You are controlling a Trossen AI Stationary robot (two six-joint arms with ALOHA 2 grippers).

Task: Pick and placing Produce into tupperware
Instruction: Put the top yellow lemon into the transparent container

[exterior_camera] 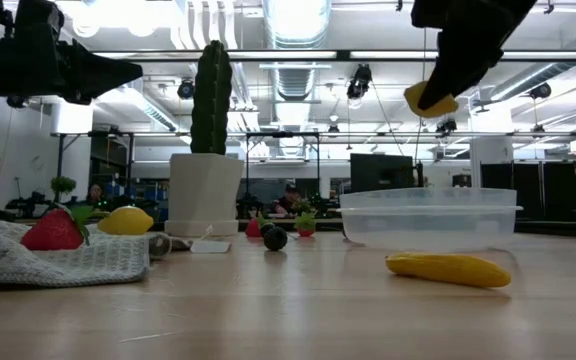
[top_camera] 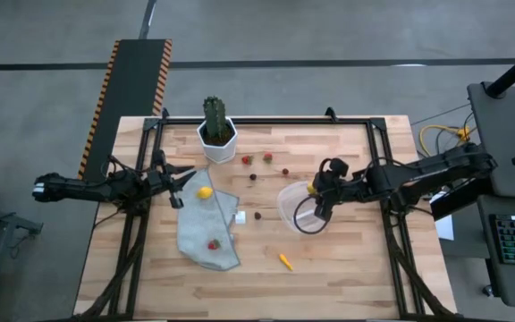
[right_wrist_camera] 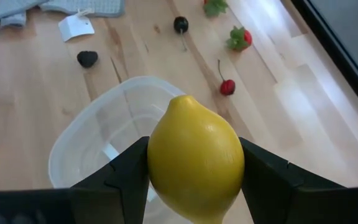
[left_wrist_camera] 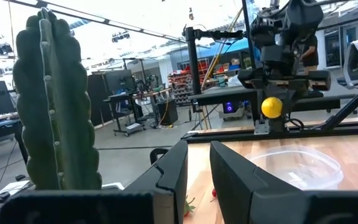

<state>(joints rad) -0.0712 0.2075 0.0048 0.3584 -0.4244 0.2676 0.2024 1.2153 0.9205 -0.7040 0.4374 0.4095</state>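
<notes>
Above round clear plastic tub (top_camera: 295, 207), right gripper (top_camera: 315, 190) grips yellow lemon-like ball (right_wrist_camera: 195, 165) between both fingers, lifted clear of tub rim. Left gripper (top_camera: 179, 186) waits near green cactus (top_camera: 214, 114), fingers nearly closed, holding nothing.

Two dark, slender jointed arms, each ending in a matte black, blocky, angular-fingered pincer (right_wrist_camera: 194, 180).

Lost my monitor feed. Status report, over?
Right gripper holds yellow lemon above clear round plastic tub. Left gripper idle near cactus, nearly shut, empty. Nothing in the way.
</notes>
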